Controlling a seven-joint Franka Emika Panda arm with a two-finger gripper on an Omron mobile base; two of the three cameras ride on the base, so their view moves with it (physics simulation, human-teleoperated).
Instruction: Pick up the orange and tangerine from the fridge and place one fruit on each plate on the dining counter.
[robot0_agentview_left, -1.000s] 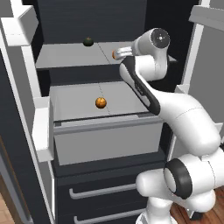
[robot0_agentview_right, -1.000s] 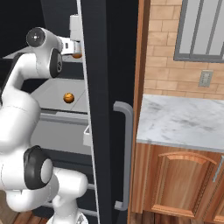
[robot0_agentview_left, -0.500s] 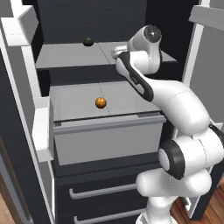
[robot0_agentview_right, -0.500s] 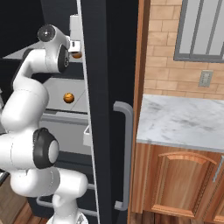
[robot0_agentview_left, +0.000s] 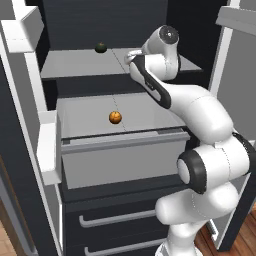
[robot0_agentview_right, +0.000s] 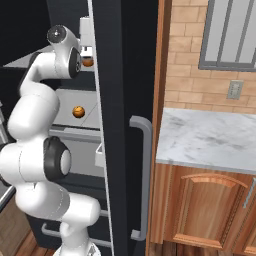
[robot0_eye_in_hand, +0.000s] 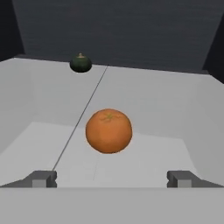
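An orange fruit (robot0_eye_in_hand: 109, 131) is seen on the fridge's upper shelf (robot0_agentview_left: 75, 62), centred just ahead of the pincer (robot0_eye_in_hand: 109, 179), whose jaws are spread wide and grip nothing. A second orange fruit (robot0_agentview_left: 115, 117) lies on the lower shelf (robot0_agentview_left: 85, 117); which is the tangerine cannot be told. Nothing has been lifted yet, so both picks and both placings are judged outstanding. A dark green fruit (robot0_eye_in_hand: 80, 63) sits further back.

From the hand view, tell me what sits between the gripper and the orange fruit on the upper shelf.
Nothing: in the hand view, bare grey shelf runs from the open gripper to the orange fruit.
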